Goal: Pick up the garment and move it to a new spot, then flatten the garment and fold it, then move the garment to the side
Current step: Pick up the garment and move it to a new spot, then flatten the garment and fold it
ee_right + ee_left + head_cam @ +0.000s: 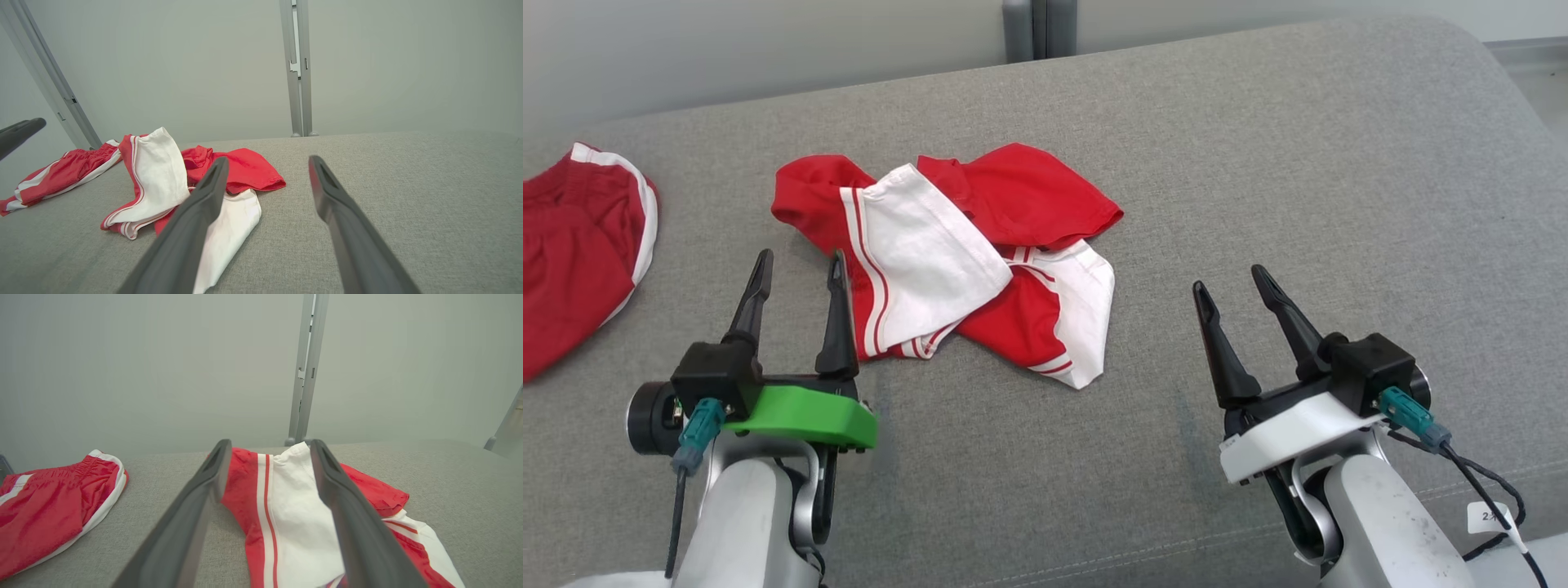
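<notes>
Quick count: two red-and-white garments on the grey upholstered surface [1258,163]. That's one crumpled garment [947,261] around the middle and one pair of red shorts [572,261] at the left edge, partly cut off. Two grippers, the left gripper [800,259] and the right gripper [1230,279], with two dark jaws each, so four total. Two teal connectors [698,425], one per wrist. One green mount [809,416], one white mount [1290,433]. One grey metal post [1031,28] past the far edge.

Bare surface [1298,180] beyond garment [947,253] (shorts [580,245] left)
</notes>
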Robot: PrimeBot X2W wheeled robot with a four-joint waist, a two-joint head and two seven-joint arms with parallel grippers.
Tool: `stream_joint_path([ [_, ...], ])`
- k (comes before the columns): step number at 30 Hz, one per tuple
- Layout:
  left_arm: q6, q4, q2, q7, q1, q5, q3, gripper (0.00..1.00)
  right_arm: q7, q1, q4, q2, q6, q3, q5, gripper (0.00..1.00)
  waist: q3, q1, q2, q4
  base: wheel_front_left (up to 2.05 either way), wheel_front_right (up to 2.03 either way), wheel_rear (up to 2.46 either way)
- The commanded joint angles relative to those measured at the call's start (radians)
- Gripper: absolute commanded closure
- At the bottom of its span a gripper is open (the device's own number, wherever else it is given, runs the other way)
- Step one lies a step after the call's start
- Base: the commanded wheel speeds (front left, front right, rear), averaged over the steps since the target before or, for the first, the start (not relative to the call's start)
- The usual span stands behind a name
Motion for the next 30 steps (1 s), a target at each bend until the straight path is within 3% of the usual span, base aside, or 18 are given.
stream_joint_path([
  [1,-0.001,-0.019,-0.005,0.000,0.029,0.015,0.014,0.00,-0.004,0.014,0.000,-0.003,0.000,-0.003,-0.008,0.00,-0.017,0.0000,-0.0001,0.010,0.00,0.00,0.00],
  [17,0.051,-0.141,-0.044,0.000,0.257,0.063,0.136,0.00,-0.004,0.079,0.007,-0.003,0.000,-0.079,-0.034,0.00,-0.092,0.0000,-0.0001,0.044,0.00,0.00,0.00],
  [24,0.042,-0.141,-0.047,0.000,0.267,0.072,0.148,0.00,-0.004,0.087,-0.001,-0.003,0.000,-0.089,-0.035,0.00,-0.089,0.0000,-0.0001,0.046,0.00,0.00,0.00],
  [30,-0.017,-0.108,-0.049,0.000,0.241,0.073,0.080,0.00,-0.004,0.076,0.004,-0.003,0.000,-0.077,-0.035,0.00,-0.084,0.0000,-0.0001,0.020,0.00,0.00,0.00],
])
